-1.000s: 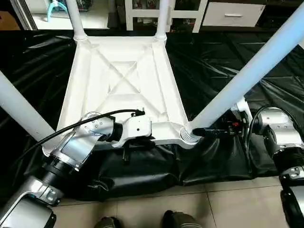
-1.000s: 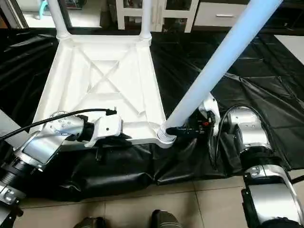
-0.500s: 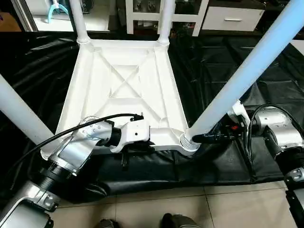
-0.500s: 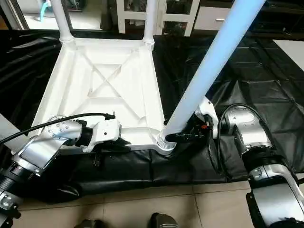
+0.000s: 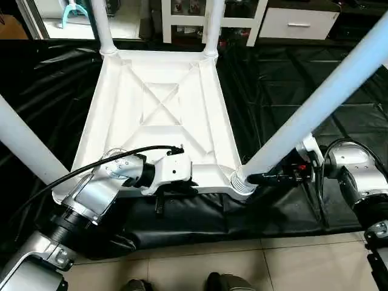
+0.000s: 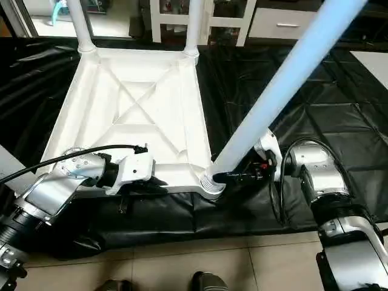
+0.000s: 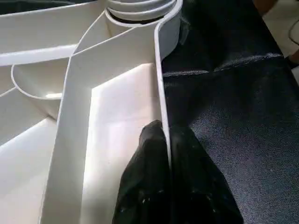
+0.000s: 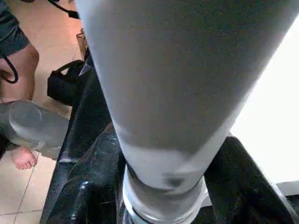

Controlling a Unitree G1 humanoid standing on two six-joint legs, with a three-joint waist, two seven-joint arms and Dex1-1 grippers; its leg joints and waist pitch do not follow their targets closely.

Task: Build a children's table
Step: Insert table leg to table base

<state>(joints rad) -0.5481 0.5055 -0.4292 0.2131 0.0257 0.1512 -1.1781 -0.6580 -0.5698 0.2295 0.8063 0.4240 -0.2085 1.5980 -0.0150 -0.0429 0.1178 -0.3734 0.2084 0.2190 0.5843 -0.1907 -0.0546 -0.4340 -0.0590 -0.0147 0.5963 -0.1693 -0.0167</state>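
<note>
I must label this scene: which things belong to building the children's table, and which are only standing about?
Belong: table top, four legs, e.g. near right leg, left hand shut on the top's rim, right hand around that leg.
Only about: black sheet, white cabinet.

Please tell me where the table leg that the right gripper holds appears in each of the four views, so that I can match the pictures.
Left eye view: the leg rises from the near right corner socket toward the upper right.
Right eye view: the same leg, right of centre, slanting to the top edge.
Left wrist view: its ribbed base at the top edge.
Right wrist view: the leg, close, between the right gripper fingers.
Shared landmark: the corner socket.
</note>
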